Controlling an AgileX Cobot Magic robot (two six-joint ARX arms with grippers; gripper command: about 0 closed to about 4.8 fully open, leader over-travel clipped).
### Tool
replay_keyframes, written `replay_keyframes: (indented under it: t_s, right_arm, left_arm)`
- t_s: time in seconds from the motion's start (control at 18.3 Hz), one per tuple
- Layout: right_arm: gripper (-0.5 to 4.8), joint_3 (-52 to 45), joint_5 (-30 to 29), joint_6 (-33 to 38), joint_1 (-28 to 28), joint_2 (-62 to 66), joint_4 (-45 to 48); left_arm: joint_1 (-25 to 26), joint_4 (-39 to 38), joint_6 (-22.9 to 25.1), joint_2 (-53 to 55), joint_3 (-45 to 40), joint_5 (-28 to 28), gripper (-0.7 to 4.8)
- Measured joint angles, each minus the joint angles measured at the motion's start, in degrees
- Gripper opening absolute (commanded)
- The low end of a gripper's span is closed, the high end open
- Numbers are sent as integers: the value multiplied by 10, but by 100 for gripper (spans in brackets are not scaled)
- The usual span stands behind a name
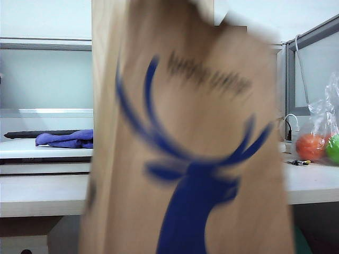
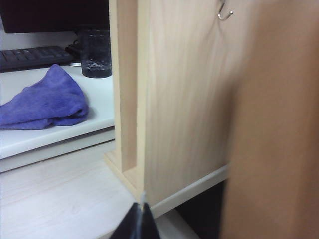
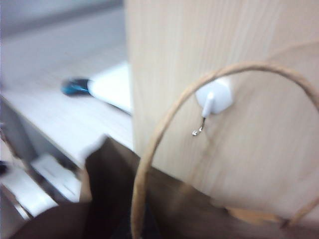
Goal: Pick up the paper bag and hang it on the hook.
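Blurred, unreadable dark lettering above deer head on paper bag [image 1: 185, 159]

Purple cloth [image 2: 42, 102], fruit bag [image 1: 320, 135], keyboard [image 2: 32, 57]

Paper bag [image 1: 190, 159] blurred in exterior view, fills the middle, cut off at top and bottom edges; its printed lettering unreadable. It hides the wooden panel [image 2: 184, 99] and the hook [image 3: 215, 97] there. Plastic fruit bag [image 1: 320, 132] cut by right edge. Right end effector only dimly visible at the bottom edge of right wrist view; bag's cord handle [image 3: 164, 129] cut off at the edges, blurred. Left end effector [image 2: 135, 224] only a dark tip at the picture edge, opening unclear. Small dark-blue object [image 3: 75, 87] on far surface [image 3: 55, 114] too blurred to identify.
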Motion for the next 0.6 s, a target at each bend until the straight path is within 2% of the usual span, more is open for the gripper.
replay_keyframes:
  t_s: [0.11,0.27,0.38,0.6]
  right_arm:
    - [-6,-1,-1,-3,1,55,27]
    - [-6,-1,-45,15,7,110,102]
    - [-6,-1,-50,19,21,117,120]
    - [-6,0,-45,20,15,131,126]
  left_arm:
    - [0,0,0,0,0,0,-6]
    - [0,0,0,0,0,0,-6]
    - [0,0,0,0,0,0,-6]
    - [0,0,0,0,0,0,-6]
